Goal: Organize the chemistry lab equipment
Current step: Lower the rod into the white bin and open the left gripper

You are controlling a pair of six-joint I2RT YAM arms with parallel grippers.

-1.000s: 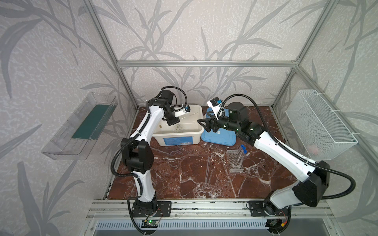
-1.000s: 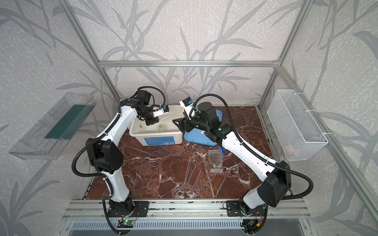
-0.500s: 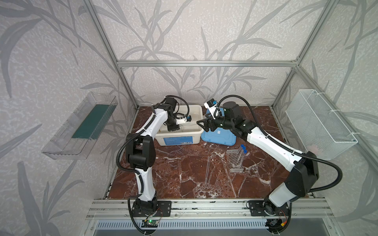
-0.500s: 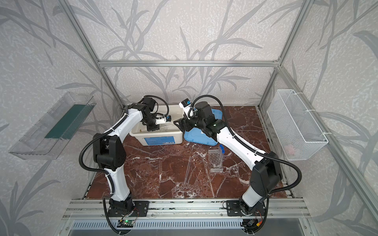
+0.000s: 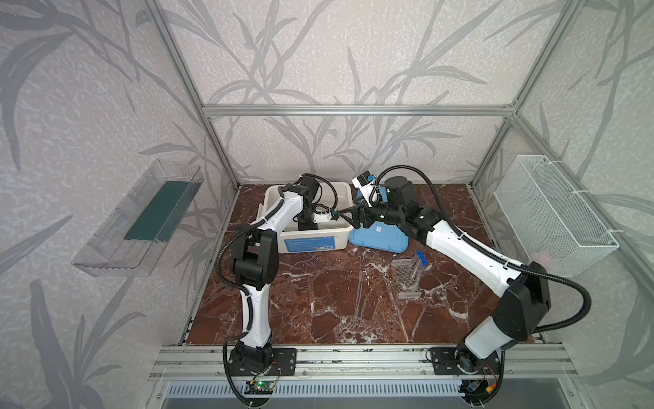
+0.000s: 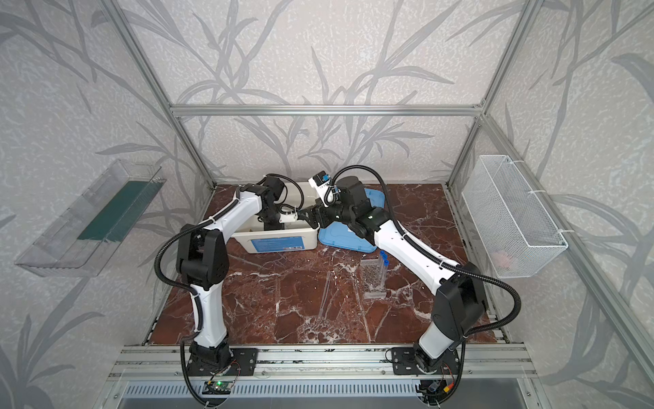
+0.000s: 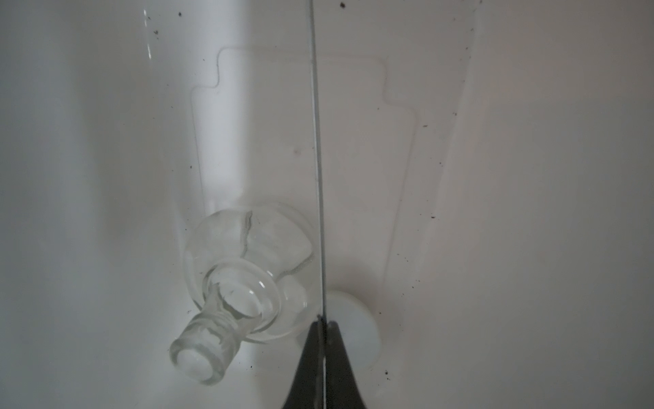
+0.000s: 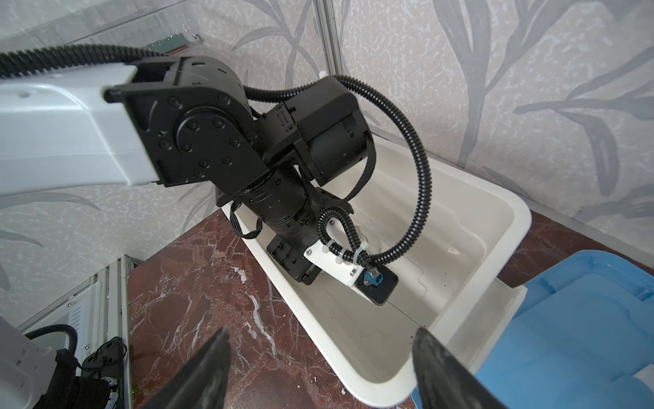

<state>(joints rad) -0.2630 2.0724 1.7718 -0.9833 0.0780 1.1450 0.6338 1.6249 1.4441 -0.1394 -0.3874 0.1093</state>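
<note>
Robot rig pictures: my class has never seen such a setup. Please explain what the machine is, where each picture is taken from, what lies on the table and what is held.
A left arm and a right arm stand at the front of a marble table; each ends in a pinching tool. Both top views come from separate overhead cameras; the others from wrist cameras. On the table: a white box, a blue lid, a clear rack holding blue-capped tubes, and thin clear tubes. The left tool, shut, holds a thin clear rod inside the box, where a glass flask stands upright next to a white dish. The right tool is open, empty.
</note>
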